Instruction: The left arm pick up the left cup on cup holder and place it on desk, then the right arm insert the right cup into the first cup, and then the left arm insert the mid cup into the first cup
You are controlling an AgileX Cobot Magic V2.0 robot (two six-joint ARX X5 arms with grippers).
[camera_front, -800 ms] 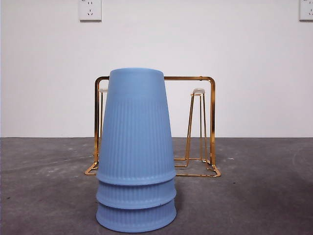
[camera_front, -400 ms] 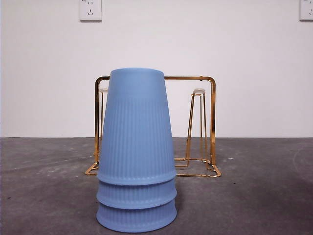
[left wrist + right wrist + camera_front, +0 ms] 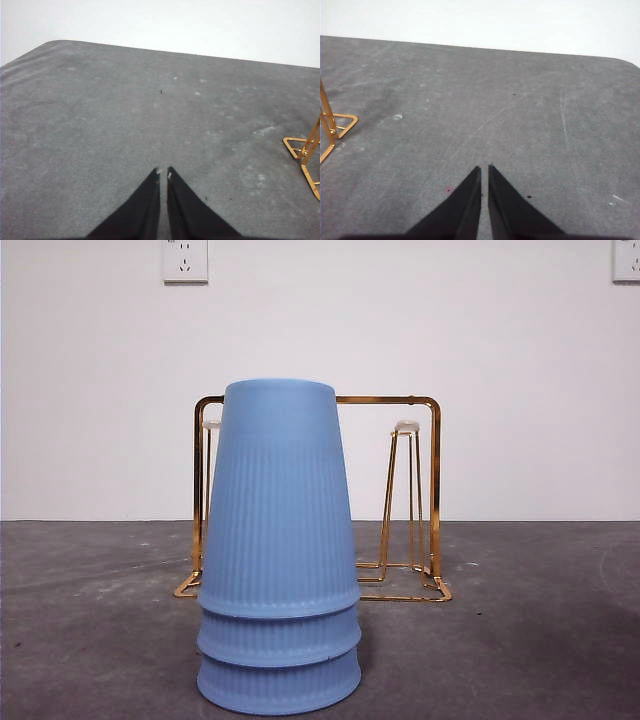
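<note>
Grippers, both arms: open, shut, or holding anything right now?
Left gripper: shut, holding nothing, above bare desk.
Right gripper: shut, holding nothing, also above the desk.

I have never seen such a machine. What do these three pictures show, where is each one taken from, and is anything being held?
This is a robot with two arms at a table. One picture comes from a low camera looking level across the desk. It shows three blue cups stacked upside down, in front of a gold wire cup holder whose visible pegs are bare. The other two pictures come from cameras on the wrists. The black wedges are each arm's grasping part: the left pincer and the right pincer. Both are shut, hold nothing, and hang over bare desk, with a corner of the holder at the edge.
</note>
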